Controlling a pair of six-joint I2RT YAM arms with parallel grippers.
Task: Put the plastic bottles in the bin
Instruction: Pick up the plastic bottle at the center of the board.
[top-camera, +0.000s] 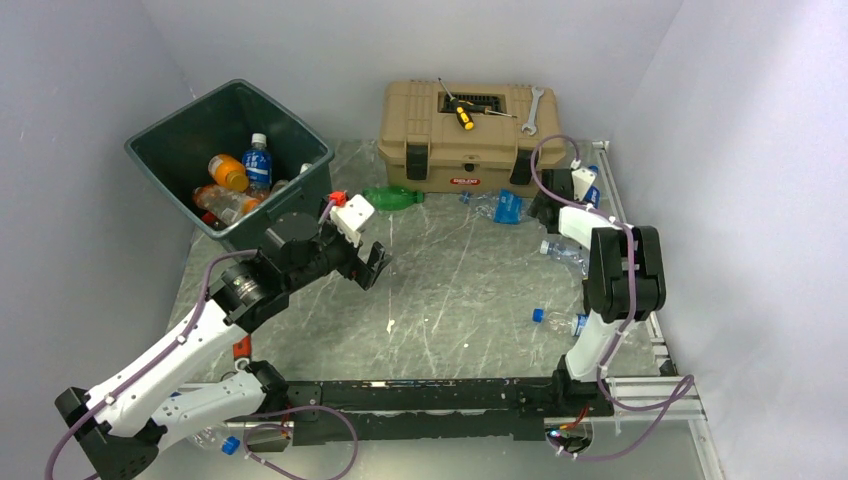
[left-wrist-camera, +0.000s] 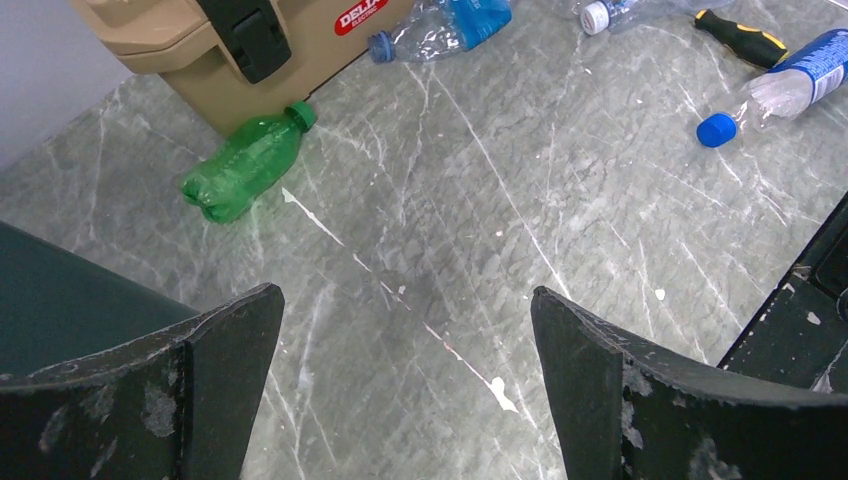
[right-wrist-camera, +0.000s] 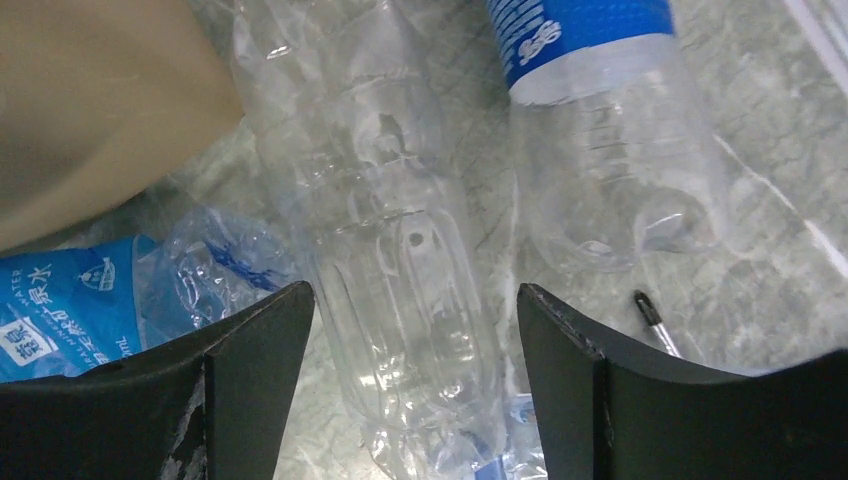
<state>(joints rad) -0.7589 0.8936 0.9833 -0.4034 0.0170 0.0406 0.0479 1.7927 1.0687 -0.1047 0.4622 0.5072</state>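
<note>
The dark green bin (top-camera: 300, 190) at the back left holds several plastic bottles (top-camera: 228, 172). A green bottle (top-camera: 392, 197) (left-wrist-camera: 245, 163) lies by the toolbox. A crushed blue-labelled bottle (top-camera: 506, 207) (left-wrist-camera: 440, 28) lies further right. More clear bottles (top-camera: 565, 252) lie near the right arm. My left gripper (top-camera: 375, 262) (left-wrist-camera: 405, 295) hangs open over bare table beside the bin. My right gripper (top-camera: 545, 210) (right-wrist-camera: 415, 290) is low at the toolbox's right end. Its jaws stand either side of a clear crushed bottle (right-wrist-camera: 390, 230), with a gap still showing on the right.
The tan toolbox (top-camera: 460, 135) at the back carries a screwdriver (top-camera: 462, 115) and a wrench (top-camera: 530, 110). A black-and-yellow tool handle (left-wrist-camera: 740, 35) lies on the table. A blue-labelled bottle (right-wrist-camera: 600, 130) and a crumpled one (right-wrist-camera: 80, 310) flank the right gripper. Walls stand close on both sides.
</note>
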